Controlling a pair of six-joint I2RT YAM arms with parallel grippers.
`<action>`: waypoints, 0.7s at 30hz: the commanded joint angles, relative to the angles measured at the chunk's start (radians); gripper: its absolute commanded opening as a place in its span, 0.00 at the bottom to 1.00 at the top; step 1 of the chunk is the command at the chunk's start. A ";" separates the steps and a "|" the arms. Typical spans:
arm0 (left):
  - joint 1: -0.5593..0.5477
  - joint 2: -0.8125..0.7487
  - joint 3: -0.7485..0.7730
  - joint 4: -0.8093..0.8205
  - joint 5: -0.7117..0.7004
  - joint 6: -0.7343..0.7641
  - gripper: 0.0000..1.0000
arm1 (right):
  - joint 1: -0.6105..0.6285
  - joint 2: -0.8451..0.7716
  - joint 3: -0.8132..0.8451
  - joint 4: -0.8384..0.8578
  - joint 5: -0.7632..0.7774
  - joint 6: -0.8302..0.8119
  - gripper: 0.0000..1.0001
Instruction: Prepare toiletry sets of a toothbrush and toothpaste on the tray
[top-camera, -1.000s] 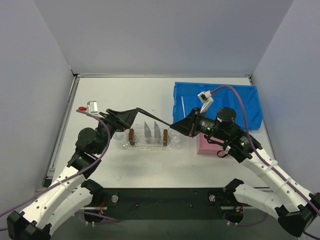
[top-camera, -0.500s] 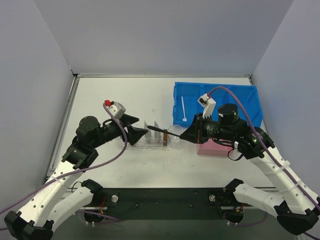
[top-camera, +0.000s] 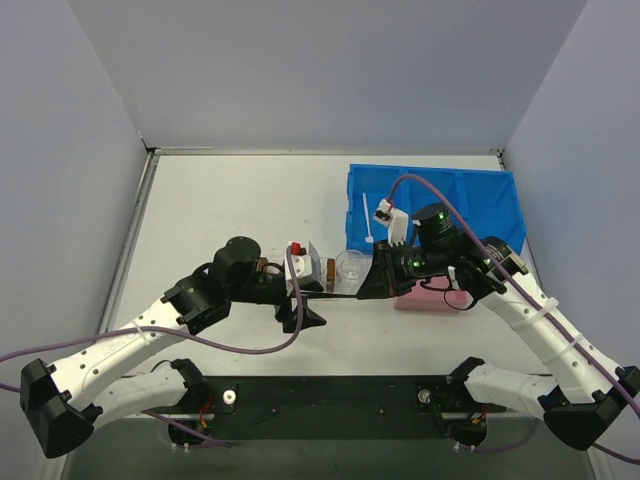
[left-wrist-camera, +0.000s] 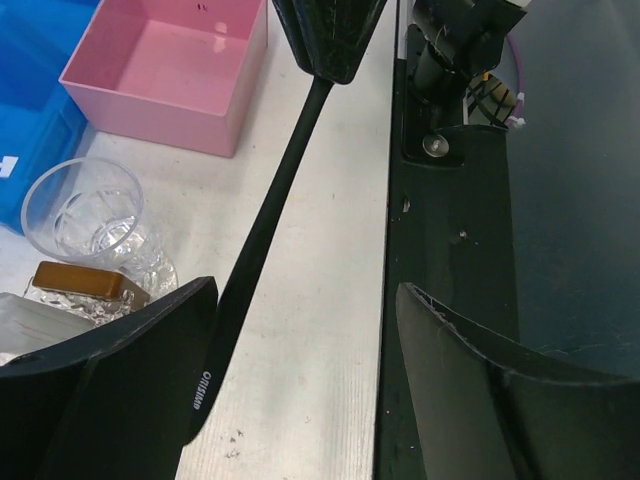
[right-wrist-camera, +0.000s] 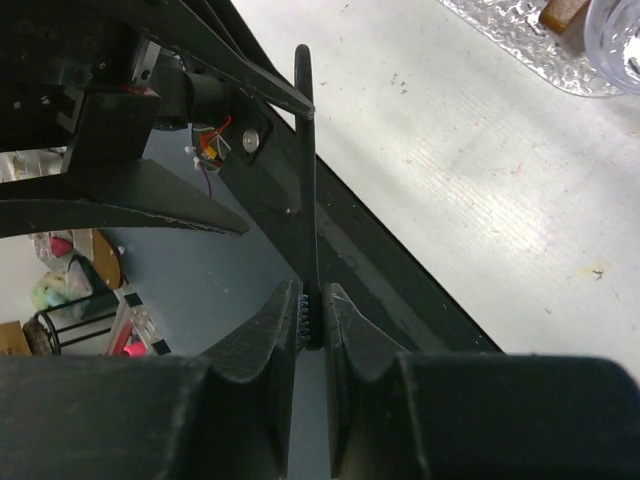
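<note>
R claw (right-wrist-camera: 312, 316) was shut narrow on the bristle end of the black toothbrush (right-wrist-camera: 305, 150), one finger either side. The handle stuck straight out from the claw, over the near strip of the table (top-camera: 230, 200), twd the L arm.

L claw (left-wrist-camera: 300, 300) stood wide open w/ nothing clamped. In the L wrist view the handle ran down from the R claw and passed just inside one of the L fingers (left-wrist-camera: 150, 370), its printed tip beside that finger's inner face. Contact there couldn't be told. The other finger was well apart from it.

Beyond the claws, the tray (right-wrist-camera: 500, 45) lay on the table, mostly hidden under the L arm in the top view. A brown block (left-wrist-camera: 80, 282) sat on it and a clear cup (left-wrist-camera: 85, 215) stood at its end. At the frame edge next to the block was what looked like a toothpaste tube (left-wrist-camera: 35, 322), too cropped to be sure.

The pink box (left-wrist-camera: 165, 70) sat just past the cup, w/ the blue bin (top-camera: 470, 200) behind it. The white toothbrush (top-camera: 367, 218) lay in the bin's L compartment, away from the tray.
</note>
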 joint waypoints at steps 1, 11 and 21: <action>-0.032 -0.007 0.002 0.001 -0.059 0.065 0.82 | 0.020 0.049 0.078 -0.067 -0.071 -0.053 0.00; -0.106 0.007 -0.019 -0.009 -0.240 0.091 0.70 | 0.040 0.117 0.146 -0.118 -0.100 -0.095 0.00; -0.127 0.017 -0.027 0.005 -0.242 0.060 0.00 | 0.042 0.122 0.155 -0.101 -0.032 -0.058 0.00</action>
